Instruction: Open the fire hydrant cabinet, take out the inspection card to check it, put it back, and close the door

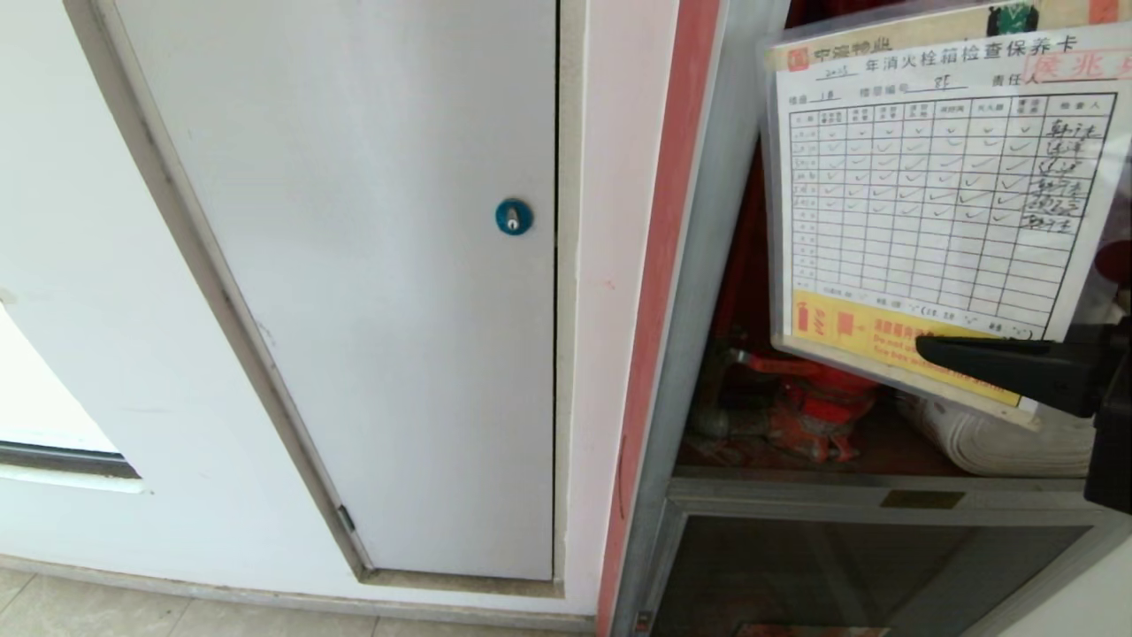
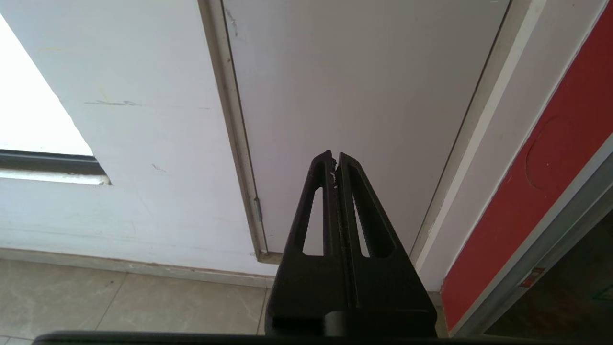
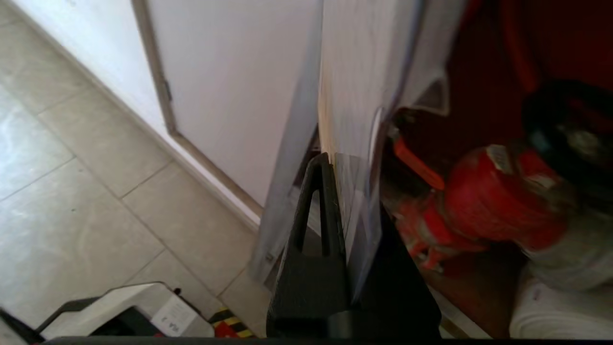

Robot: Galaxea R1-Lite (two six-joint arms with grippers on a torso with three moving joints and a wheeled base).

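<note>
The fire hydrant cabinet [image 1: 707,265] stands open at the right, showing its red interior, a red valve [image 1: 814,407] and a white rolled hose [image 1: 999,438]. The inspection card [image 1: 937,203], a printed table in a clear sleeve with a yellow strip, is held upright in front of the opening. My right gripper [image 1: 929,347] is shut on its lower edge. The right wrist view shows the card [image 3: 354,96] edge-on between the fingers of the right gripper [image 3: 335,163], with the valve [image 3: 498,191] behind. My left gripper [image 2: 334,160] is shut and empty, parked facing the white panel. The door is out of view.
A plain white panel with a blue round lock [image 1: 514,216] fills the wall left of the cabinet. A smaller dark glass panel [image 1: 849,575] sits below the open compartment. Beige floor tiles [image 3: 72,191] and part of my base [image 3: 134,311] lie below.
</note>
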